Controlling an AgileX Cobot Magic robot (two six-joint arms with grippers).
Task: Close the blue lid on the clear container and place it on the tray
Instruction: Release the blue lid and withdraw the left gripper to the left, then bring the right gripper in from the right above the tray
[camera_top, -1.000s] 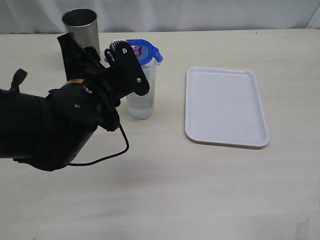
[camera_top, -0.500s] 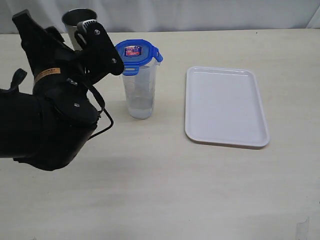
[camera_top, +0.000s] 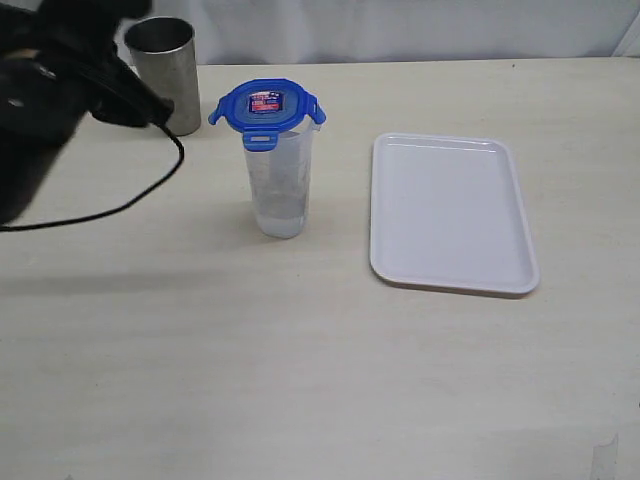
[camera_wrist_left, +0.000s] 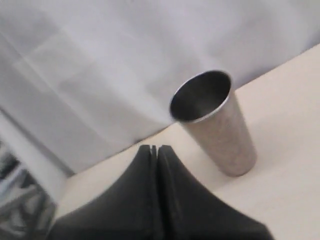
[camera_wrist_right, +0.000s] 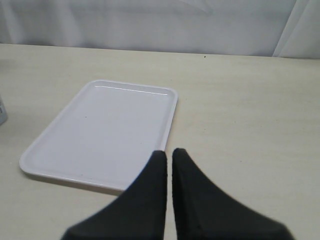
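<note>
The upright container (camera_top: 280, 185) stands between the tray (camera_top: 450, 215) and the nearer left pincer (camera_wrist_left: 154, 149); it and the right pincer (camera_wrist_right: 168, 154) are clenched, empty.

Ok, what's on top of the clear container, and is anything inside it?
The blue lid sits on the clear container, label up, covering its opening. Through the clear walls a little clear liquid, likely water, shows low inside. Whether the flaps are snapped down cannot be told.

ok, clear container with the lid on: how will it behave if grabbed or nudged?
Likely tippy: the clear container is tall and narrow on a small base, so a push near the blue lid could topple it. Probably light; it looks nearly empty. Smooth walls may slip in a grip.
</note>
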